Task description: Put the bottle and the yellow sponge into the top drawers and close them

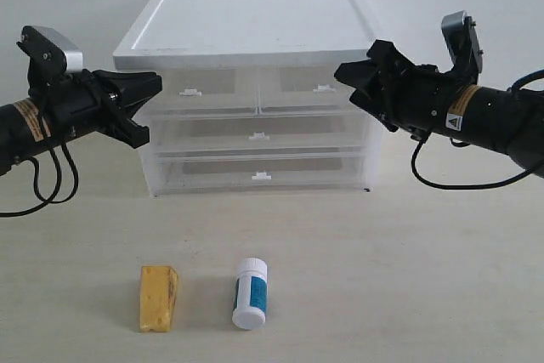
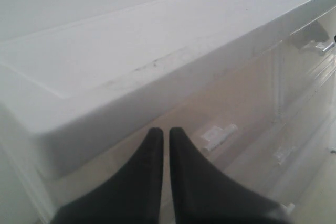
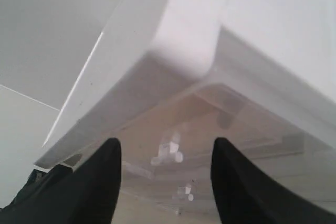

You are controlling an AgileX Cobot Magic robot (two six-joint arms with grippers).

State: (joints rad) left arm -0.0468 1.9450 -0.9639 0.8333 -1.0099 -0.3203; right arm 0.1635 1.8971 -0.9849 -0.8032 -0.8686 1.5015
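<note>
Bottle [image 1: 250, 293] lies beside yellow sponge [image 1: 159, 297], its blue label [image 1: 252, 296] unreadable

Both arms are up and roughly level, coming in from opposite sides and pointing at each other. The left arm [image 1: 38, 121] reaches in from the left edge, tilted slightly upward toward its tip. The left gripper [image 1: 154, 83] is closed up tight: on its wrist cam the two black fingers [image 2: 144, 171] sit side by side with just a hairline slit between them, nothing pinched in there. The right arm [image 1: 497, 121] comes in from the right at a similar upward angle. The right gripper [image 1: 347, 84] has its jaws about half open, with nothing between them. There's a grey camera block [image 1: 53, 47] on top of each wrist.
</note>
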